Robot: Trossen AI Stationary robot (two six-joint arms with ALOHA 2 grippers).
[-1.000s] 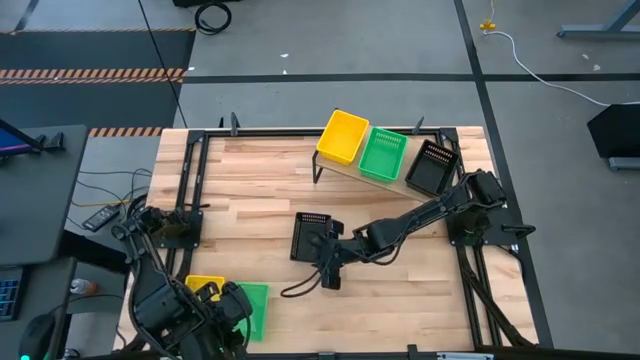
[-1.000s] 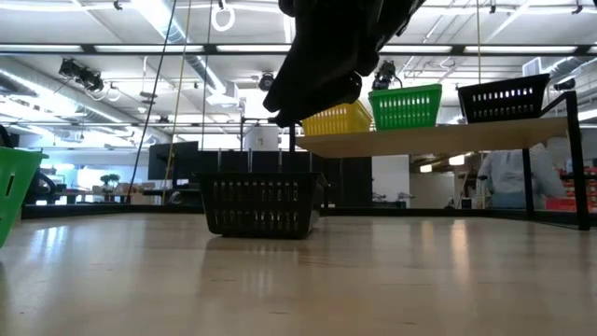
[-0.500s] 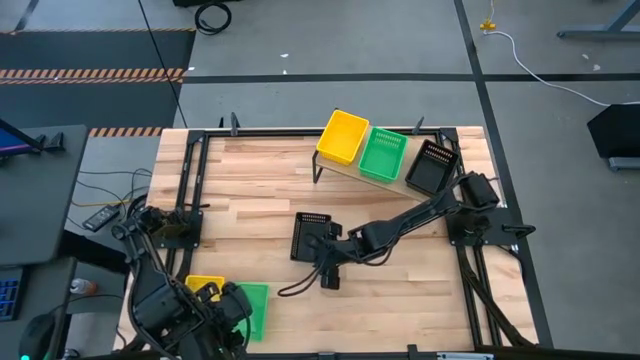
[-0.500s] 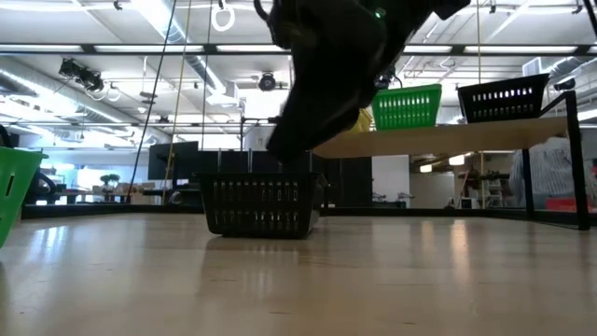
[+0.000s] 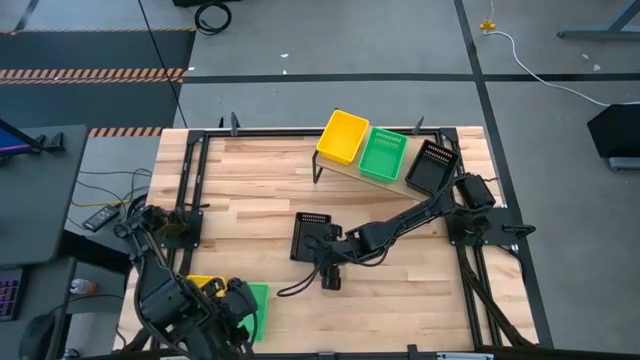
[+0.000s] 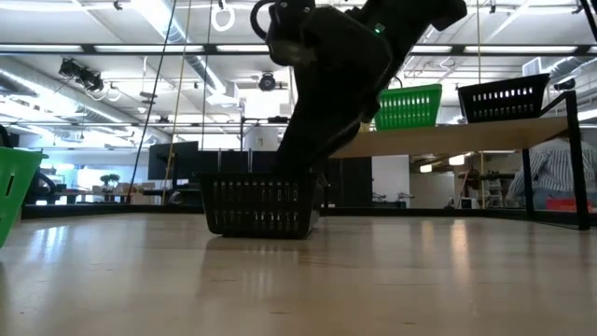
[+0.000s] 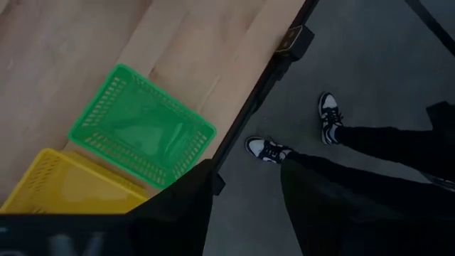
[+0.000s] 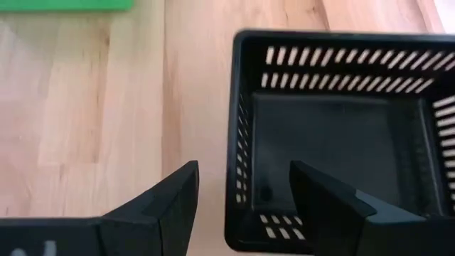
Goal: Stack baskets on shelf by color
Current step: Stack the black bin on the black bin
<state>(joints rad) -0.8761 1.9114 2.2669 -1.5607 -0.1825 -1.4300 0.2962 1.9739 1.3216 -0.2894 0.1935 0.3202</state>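
Right gripper (image 8: 242, 192) is positioned over the black basket (image 5: 311, 237) at table centre — fingers spread wide, straddling the basket's near wall, one finger outside and one inside, nothing gripped yet. In the low view the right arm is seen reaching down onto that basket (image 6: 259, 203), which sits flat on the table (image 5: 250, 190).

Left gripper (image 7: 245, 192) is parked over the near-left table corner, fingers apart, holding nothing. A green basket (image 7: 142, 135) and a yellow basket (image 7: 67, 186) lie touching side by side below it, the green one beside the table edge.

On the shelf (image 6: 448, 137) three baskets are seen in a row — yellow (image 5: 343, 136), green (image 5: 383, 153), black (image 5: 431, 166).

A person's legs and shoes (image 7: 327, 117) are visible on the floor beside the table.
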